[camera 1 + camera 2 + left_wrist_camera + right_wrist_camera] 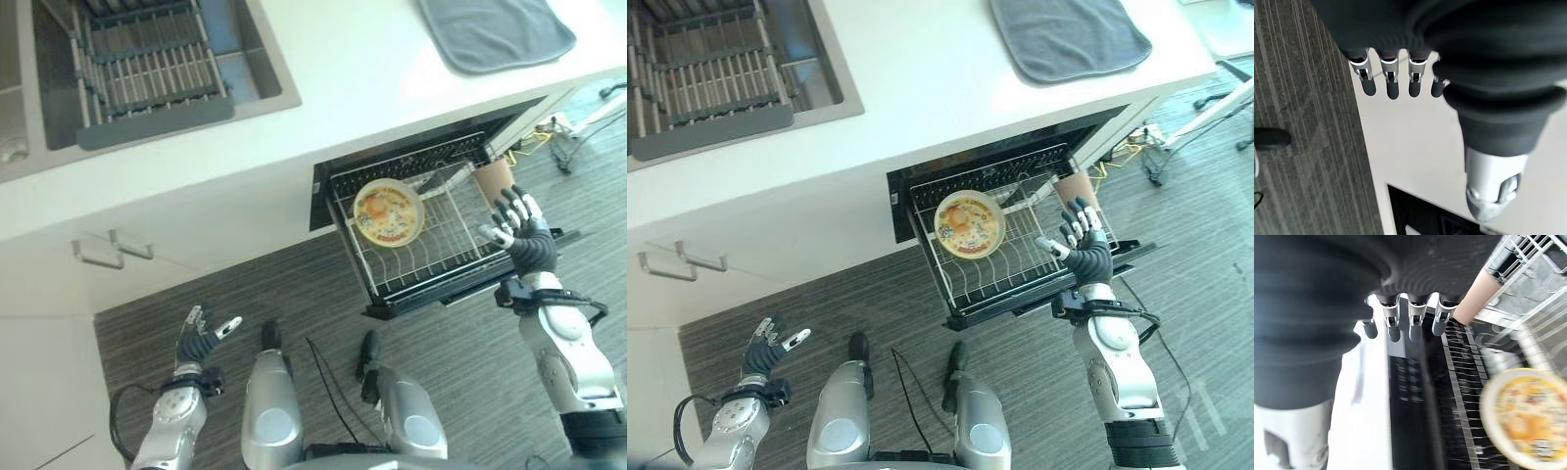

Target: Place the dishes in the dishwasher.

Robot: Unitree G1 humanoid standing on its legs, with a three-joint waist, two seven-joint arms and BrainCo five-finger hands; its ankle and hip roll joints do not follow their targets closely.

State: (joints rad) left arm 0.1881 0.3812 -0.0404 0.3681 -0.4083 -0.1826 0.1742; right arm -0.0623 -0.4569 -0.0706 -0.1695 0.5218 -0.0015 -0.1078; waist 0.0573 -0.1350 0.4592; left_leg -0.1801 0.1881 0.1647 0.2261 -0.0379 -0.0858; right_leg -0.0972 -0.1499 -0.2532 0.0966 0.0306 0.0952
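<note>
Patterned plate (388,212) is standing in dishwasher rack (446,257), frame centre; right hand (521,233) is hovering beside it, fingers spread, empty; left hand (201,337), lower left, is hanging with fingers relaxed.

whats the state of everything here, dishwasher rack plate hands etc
dishwasher: open
rack: pulled out, mostly bare
plate: in the rack, leaning on the tines, patterned face up
cloth: flat on the counter
drying rack: in the sink, nothing on it
left hand: open, holding nothing, low over the floor
right hand: open, holding nothing, at the rack's right edge
</note>
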